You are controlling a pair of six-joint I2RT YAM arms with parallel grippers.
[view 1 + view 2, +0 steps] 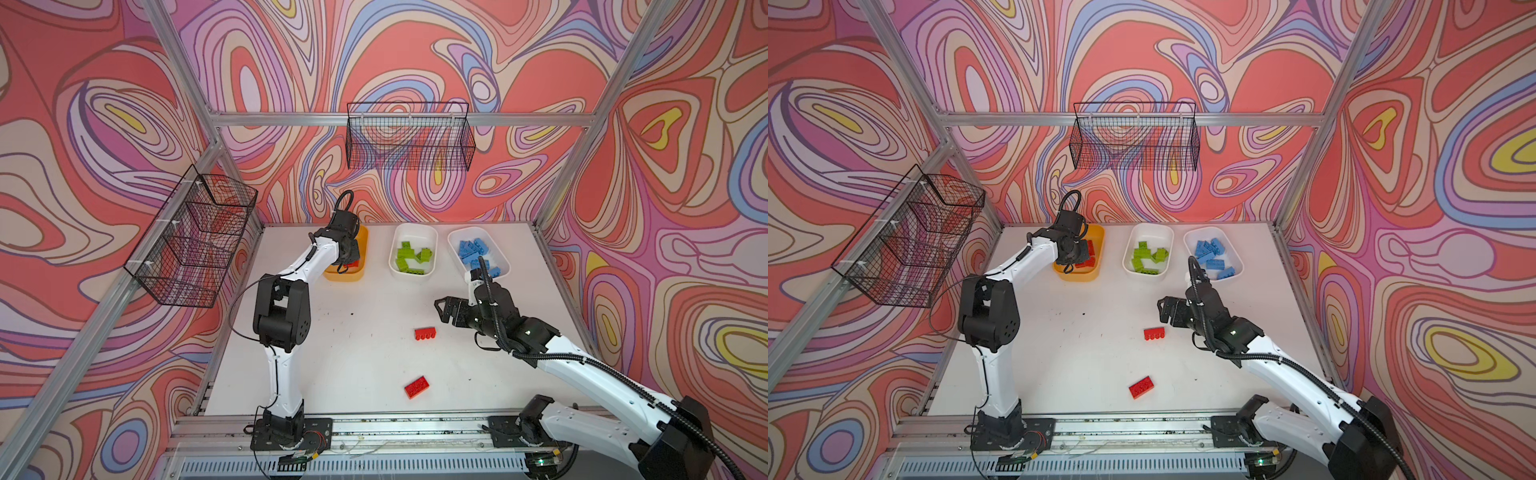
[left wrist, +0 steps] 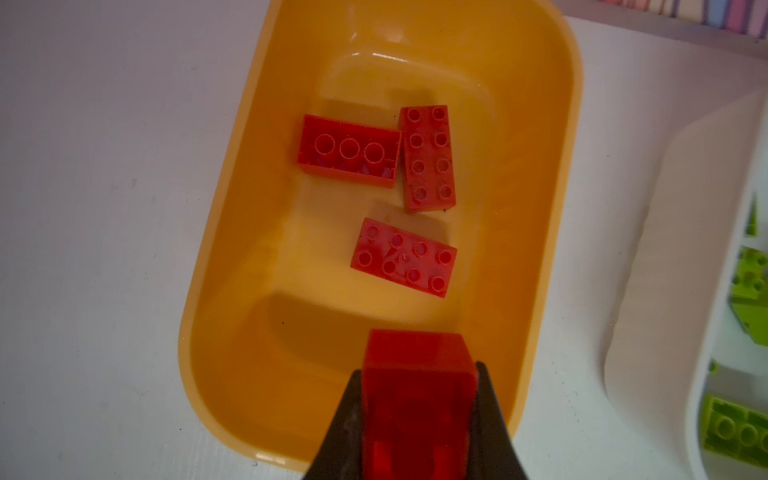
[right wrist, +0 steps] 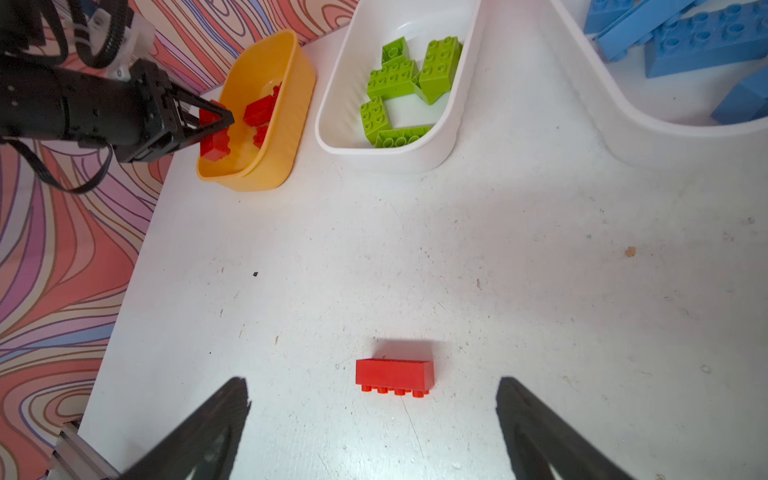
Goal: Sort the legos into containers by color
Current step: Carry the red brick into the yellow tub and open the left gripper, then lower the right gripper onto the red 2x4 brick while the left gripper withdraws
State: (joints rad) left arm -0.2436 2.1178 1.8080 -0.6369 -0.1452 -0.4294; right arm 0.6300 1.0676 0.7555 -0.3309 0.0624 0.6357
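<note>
The walls [image 1: 415, 54] on three sides carry a swirling print of red, pink, lilac, blue and yellow loops. An aluminium frame [image 1: 399, 119] runs up the corners and across the back wall. A long black wire basket [image 1: 409, 137] hangs from the back bar. A second basket [image 1: 195, 237], split into compartments, hangs on the left bar. The white surface [image 1: 361, 345] is scuffed and speckled with small dark marks, evenly lit, with soft shadows. Along its near edge lies a metal rail [image 1: 407, 428], with a slotted panel [image 1: 374, 467] below.
</note>
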